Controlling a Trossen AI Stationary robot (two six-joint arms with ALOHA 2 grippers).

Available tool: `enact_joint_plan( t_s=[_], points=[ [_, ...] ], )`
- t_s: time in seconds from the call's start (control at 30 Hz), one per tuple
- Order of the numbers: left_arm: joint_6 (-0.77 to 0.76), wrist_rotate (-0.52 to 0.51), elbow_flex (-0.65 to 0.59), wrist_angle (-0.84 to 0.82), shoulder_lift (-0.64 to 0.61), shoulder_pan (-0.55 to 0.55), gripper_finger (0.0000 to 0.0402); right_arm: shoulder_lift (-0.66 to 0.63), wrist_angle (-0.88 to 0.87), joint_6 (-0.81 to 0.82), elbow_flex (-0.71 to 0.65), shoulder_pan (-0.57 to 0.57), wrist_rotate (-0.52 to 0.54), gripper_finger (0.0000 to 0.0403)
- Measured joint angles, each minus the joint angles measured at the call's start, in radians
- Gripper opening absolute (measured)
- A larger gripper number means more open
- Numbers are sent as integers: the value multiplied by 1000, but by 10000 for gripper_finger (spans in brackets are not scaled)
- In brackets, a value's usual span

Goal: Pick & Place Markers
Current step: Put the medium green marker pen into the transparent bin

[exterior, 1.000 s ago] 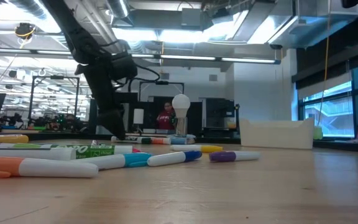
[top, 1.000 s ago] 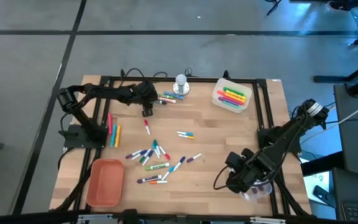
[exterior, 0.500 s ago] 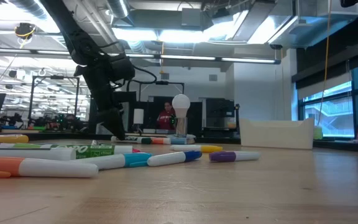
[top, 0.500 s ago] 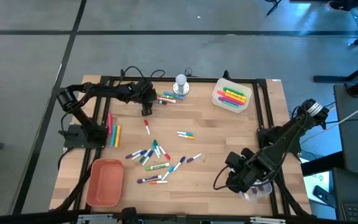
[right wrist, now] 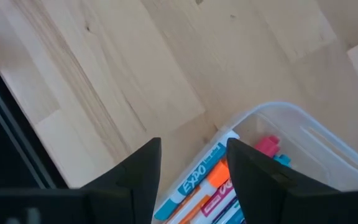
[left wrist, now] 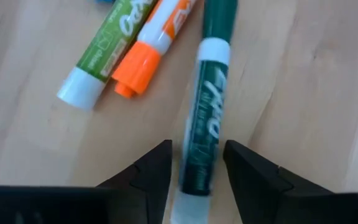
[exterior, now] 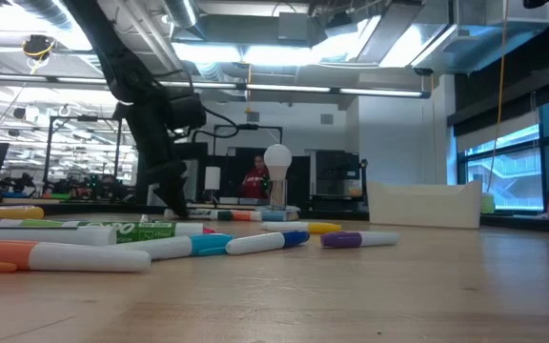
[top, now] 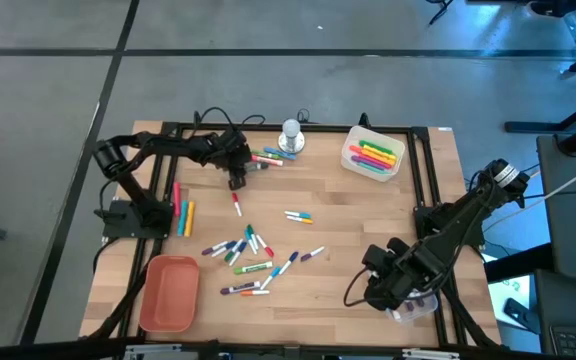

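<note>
Markers lie scattered on the wooden table, with a cluster at its middle (top: 248,255) and a few at the far side (top: 266,157). My left gripper (top: 236,181) (left wrist: 196,177) is open and low over the far side. Its fingers stand on either side of a dark green marker (left wrist: 207,118) that lies flat on the wood, lengthwise between them. A light green marker (left wrist: 104,53) and an orange one (left wrist: 157,43) lie just beyond it. My right gripper (top: 380,290) (right wrist: 191,171) is open at the near right, over a clear bin (right wrist: 303,134) that holds markers. My left gripper comes from above with one finger (left wrist: 151,174) on each long side of the dark green marker's near end (left wrist: 197,168). I cannot tell whether the fingers touch it. The marker lies flat on the table.
A white tray of coloured markers (top: 373,157) sits at the far right, and an orange-red bin (top: 170,292) at the near left. A silver-white knob object (top: 290,135) stands at the far edge. More markers lie by the left arm's base (top: 181,208).
My left gripper has sunk a little toward the table over the far markers. Nothing else has moved.
</note>
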Motion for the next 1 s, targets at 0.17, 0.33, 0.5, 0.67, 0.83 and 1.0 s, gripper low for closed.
enact_joint_plan(
  t_s=[0.17,0.33,0.5,0.67,0.83,1.0],
  points=[
    [-19,-11,4,3,41,-43,142,0,1,-19,0,9,42,182],
    [-112,-29,5,5,45,-61,113,0,1,-22,0,18,92,182],
    [-299,-49,4,4,46,-88,71,15,72,-75,-27,38,395,182],
    [-380,-45,0,3,14,-134,64,48,267,-111,-108,5,614,182],
    [-435,74,-7,62,-65,-205,77,59,569,-259,-213,-77,622,182],
    [-502,98,-4,189,-130,-327,67,58,881,-339,-319,-127,777,182]
  ],
)
